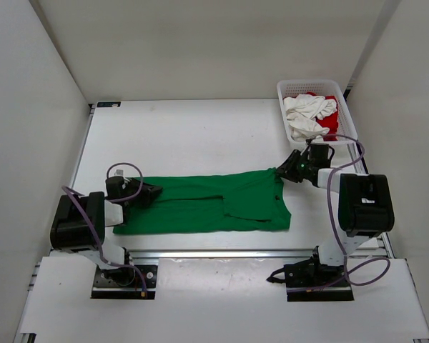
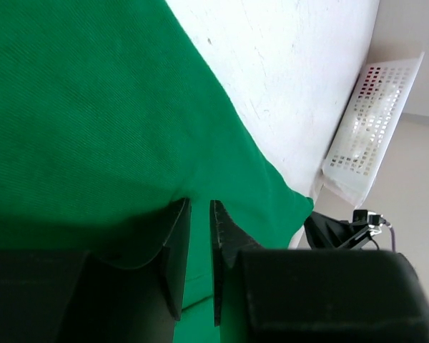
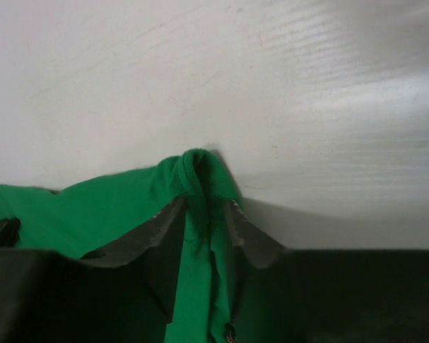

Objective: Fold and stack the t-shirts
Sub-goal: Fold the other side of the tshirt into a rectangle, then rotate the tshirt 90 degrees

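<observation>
The green t-shirt (image 1: 207,204) lies stretched flat across the table between both arms. My left gripper (image 1: 154,191) is shut on its left end; in the left wrist view the green t-shirt (image 2: 93,107) fills most of the frame and runs between the fingers (image 2: 173,236). My right gripper (image 1: 280,171) is slightly open at the shirt's far right corner, and the bunched green cloth (image 3: 200,179) sits between its fingers (image 3: 243,232). The white t-shirt (image 1: 306,114) and the red t-shirt (image 1: 329,121) lie crumpled in the basket.
The white mesh basket (image 1: 349,121) stands at the back right, close behind my right gripper; it also shows in the left wrist view (image 2: 372,128). White walls enclose the table on three sides. A metal rail runs along the near edge (image 1: 222,252).
</observation>
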`<state>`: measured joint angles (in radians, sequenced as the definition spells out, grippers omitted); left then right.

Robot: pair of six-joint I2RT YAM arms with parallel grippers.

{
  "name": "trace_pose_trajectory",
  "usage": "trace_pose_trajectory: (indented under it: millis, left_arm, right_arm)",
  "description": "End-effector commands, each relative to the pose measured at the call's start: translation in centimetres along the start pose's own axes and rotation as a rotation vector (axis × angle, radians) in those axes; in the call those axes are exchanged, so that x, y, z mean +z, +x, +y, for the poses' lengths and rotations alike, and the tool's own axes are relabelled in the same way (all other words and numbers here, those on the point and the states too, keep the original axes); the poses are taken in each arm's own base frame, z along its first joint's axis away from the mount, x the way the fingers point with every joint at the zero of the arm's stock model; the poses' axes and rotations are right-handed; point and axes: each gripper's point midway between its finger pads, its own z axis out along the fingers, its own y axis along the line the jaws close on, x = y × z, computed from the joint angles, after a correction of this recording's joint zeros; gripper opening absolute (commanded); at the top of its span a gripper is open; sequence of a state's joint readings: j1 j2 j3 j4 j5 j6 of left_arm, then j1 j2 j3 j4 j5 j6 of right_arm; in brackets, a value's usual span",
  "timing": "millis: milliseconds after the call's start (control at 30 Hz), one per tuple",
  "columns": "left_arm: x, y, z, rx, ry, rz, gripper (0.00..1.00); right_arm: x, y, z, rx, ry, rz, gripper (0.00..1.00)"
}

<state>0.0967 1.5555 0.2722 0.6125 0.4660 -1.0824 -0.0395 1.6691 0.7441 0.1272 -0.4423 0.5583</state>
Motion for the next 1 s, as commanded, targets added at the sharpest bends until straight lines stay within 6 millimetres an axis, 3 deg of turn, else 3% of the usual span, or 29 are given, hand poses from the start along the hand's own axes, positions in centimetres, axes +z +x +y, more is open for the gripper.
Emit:
trace_pose_trajectory:
  millis: [0, 67, 133, 167, 200, 233, 267, 300, 333, 467, 567, 700, 733, 767, 800, 833, 867, 900, 933, 967]
  left_arm:
    - [-0.4, 0.2, -2.3, 0.054, 0.054, -0.004, 0.29]
    - [-0.7, 0.3, -4.0, 0.086, 0.086, -0.002, 0.29]
    - [-0.9, 1.2, -6.2, 0.158, 0.117, 0.003, 0.31]
    - [-1.3, 0.8, -7.5, 0.205, 0.127, -0.026, 0.31]
    - [-1.5, 1.2, -9.5, 0.256, 0.16, -0.037, 0.32]
    - [-1.5, 2.4, -9.6, 0.307, 0.145, -0.005, 0.33]
    - [-1.8, 2.6, -10.8, 0.362, 0.161, -0.008, 0.34]
    - [-2.0, 3.5, -11.7, 0.396, 0.174, 0.005, 0.33]
    - [-2.3, 4.4, -12.5, 0.439, 0.188, 0.026, 0.33]
    - [-2.9, 7.7, -13.2, 0.509, 0.233, 0.114, 0.35]
    - [-3.2, 9.6, -12.5, 0.535, 0.248, 0.175, 0.36]
    - [-3.3, 10.6, -11.9, 0.549, 0.257, 0.215, 0.37]
    - [-3.4, 10.8, -11.7, 0.543, 0.258, 0.226, 0.36]
    - [-3.4, 10.3, -11.7, 0.537, 0.258, 0.212, 0.36]
    - [-3.6, 9.9, -11.7, 0.535, 0.266, 0.206, 0.37]
    - [-3.7, 9.5, -11.6, 0.526, 0.261, 0.199, 0.37]
    - [-3.8, 9.2, -11.8, 0.536, 0.261, 0.188, 0.37]
    - [-3.8, 8.9, -11.4, 0.53, 0.244, 0.187, 0.37]
    - [-4.0, 8.4, -11.2, 0.529, 0.229, 0.177, 0.37]
    - [-4.2, 8.3, -11.0, 0.532, 0.218, 0.178, 0.37]
  right_arm:
    - [-0.6, -2.7, 2.2, -0.053, -0.027, -0.079, 0.29]
    - [-2.0, -3.4, 2.9, -0.077, 0.01, -0.121, 0.31]
    - [-2.9, -2.4, 3.4, -0.102, 0.076, -0.14, 0.3]
    - [-3.4, -1.8, 4.6, -0.125, 0.06, -0.152, 0.29]
    - [-3.7, -0.8, 5.4, -0.149, 0.063, -0.153, 0.28]
    - [-3.7, 0.5, 4.9, -0.156, 0.099, -0.125, 0.23]
    - [-3.9, 2.1, 5.7, -0.175, 0.081, -0.104, 0.19]
    - [-3.8, 3.6, 5.0, -0.178, 0.097, -0.072, 0.14]
    - [-3.7, 5.4, 5.9, -0.203, 0.071, -0.037, 0.1]
    - [-3.3, 11.8, 5.9, -0.265, 0.08, 0.135, 0.01]
    - [-2.3, 13.9, 5.4, -0.28, 0.106, 0.216, 0.0]
    - [1.2, 12.8, 5.9, -0.286, 0.134, 0.282, 0.0]
    - [2.2, 10.9, 8.0, -0.299, 0.105, 0.251, 0.0]
    - [3.8, 11.0, 6.8, -0.296, 0.147, 0.289, 0.0]
    - [7.7, 8.1, 8.8, -0.322, 0.134, 0.274, 0.0]
    - [8.8, 7.6, 9.1, -0.312, 0.135, 0.308, 0.0]
    - [10.4, 2.9, 14.1, -0.353, 0.045, 0.222, 0.0]
    - [13.1, 3.5, 12.5, -0.34, 0.096, 0.297, 0.0]
    - [15.9, 0.6, 15.1, -0.357, 0.062, 0.294, 0.0]
    - [18.4, -4.4, 20.6, -0.412, -0.056, 0.183, 0.0]
